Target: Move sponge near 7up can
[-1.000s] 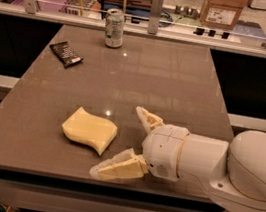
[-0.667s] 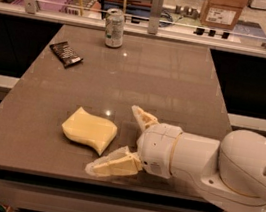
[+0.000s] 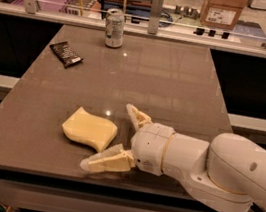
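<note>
The pale yellow sponge (image 3: 89,129) lies flat near the front of the brown table (image 3: 178,80), left of centre. My gripper (image 3: 109,135) comes in from the right, open, just beside the sponge's right edge. One finger (image 3: 138,116) points up behind the sponge's right end, the other finger (image 3: 107,160) lies low in front of it. Neither finger visibly presses the foam. The 7up can (image 3: 114,28) stands upright at the table's far edge, well away from the sponge.
A small black snack packet (image 3: 65,53) lies on the far left part of the table. A glass rail with metal posts (image 3: 157,4) runs along the back edge. My white arm (image 3: 224,169) covers the front right corner.
The gripper has slid a little further left, its fingers now reaching along the sponge's right end. The sponge, can and packet have stayed put.
</note>
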You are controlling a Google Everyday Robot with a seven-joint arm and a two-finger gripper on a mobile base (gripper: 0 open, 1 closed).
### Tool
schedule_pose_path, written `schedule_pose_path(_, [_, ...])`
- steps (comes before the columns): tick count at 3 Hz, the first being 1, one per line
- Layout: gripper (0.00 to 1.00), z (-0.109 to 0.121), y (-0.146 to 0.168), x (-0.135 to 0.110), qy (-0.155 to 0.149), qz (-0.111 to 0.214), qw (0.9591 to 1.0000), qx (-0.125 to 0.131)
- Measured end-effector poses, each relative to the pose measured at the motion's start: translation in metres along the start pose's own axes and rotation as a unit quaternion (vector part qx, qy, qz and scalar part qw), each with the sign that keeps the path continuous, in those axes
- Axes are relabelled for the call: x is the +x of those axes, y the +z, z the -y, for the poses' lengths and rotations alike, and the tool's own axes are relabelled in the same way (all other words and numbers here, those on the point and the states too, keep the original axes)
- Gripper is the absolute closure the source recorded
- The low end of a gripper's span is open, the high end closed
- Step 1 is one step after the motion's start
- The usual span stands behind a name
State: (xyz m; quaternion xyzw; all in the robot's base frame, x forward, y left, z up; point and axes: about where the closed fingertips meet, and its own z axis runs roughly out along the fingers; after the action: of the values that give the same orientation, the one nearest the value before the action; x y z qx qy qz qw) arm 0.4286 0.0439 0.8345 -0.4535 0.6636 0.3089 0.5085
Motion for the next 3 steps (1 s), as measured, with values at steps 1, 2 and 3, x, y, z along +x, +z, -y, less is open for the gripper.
schedule_pose_path(1, [0.0, 0.0001, 0.0044, -0.0007, -0.001, 0.008, 1.0, 0.001])
schedule_pose_path(2, [0.15, -0.0011, 0.0046, -0.0028, -0.004, 0.008, 1.0, 0.001])
schedule_pose_path(3, [0.38, -0.0023, 0.0049, -0.005, -0.007, 0.007, 0.9999, 0.001])
